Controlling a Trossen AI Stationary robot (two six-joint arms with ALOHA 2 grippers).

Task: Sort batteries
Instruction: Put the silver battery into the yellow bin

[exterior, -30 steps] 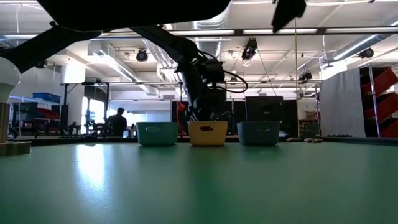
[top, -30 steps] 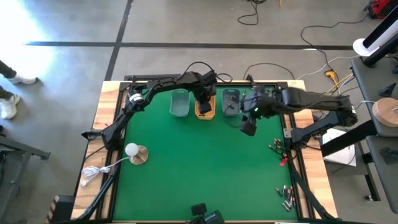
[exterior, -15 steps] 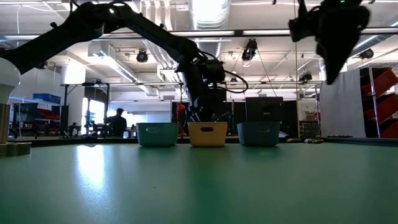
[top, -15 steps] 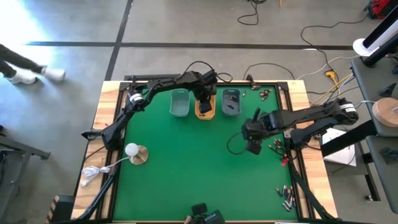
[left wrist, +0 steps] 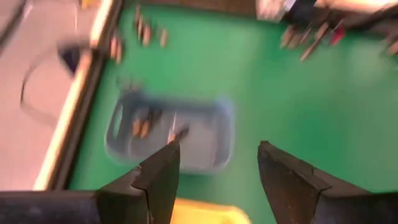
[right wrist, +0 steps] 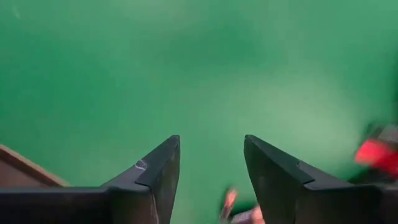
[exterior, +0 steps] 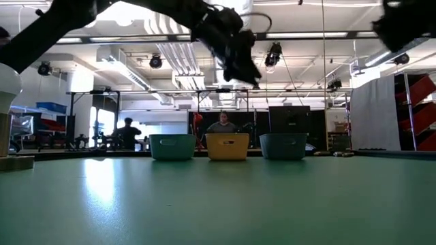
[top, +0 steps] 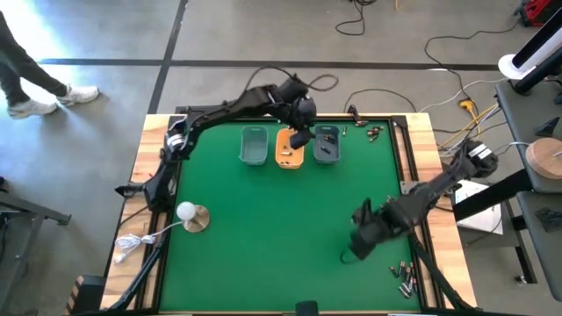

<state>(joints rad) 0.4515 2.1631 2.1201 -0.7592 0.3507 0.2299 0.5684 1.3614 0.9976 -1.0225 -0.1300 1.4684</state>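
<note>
Starting at the near edge of the desk (top: 263,228), we find a cluster of loose batteries (top: 404,277) lying by the near right corner, most with their long axes roughly front to back. The right claw (top: 362,235) hangs above the green mat just beside them, toward the desk's middle, so the cells lie to its right and slightly nearer the front. Its wrist view shows the fingers (right wrist: 155,180) spread apart with nothing between them, over bare green, and one small cell at the picture's edge. We judge this arm to be far the nearer to the cluster, and the coming pick to turn on lining the jaws across a cell's long axis.

A second loose group (top: 389,207) lies further back along the right edge, beside a red clip (top: 400,226). On the left side stands a white ball on a round base (top: 187,212).

At the far side three trays sit in a row: a teal tray (top: 254,146), a yellow tray (top: 289,149) and a blue-grey tray (top: 327,146), the last holding several cells. The left claw (top: 303,133) is raised between the yellow and blue-grey trays, fingers apart and empty. A few more cells (top: 374,132) lie near the far right corner.
</note>
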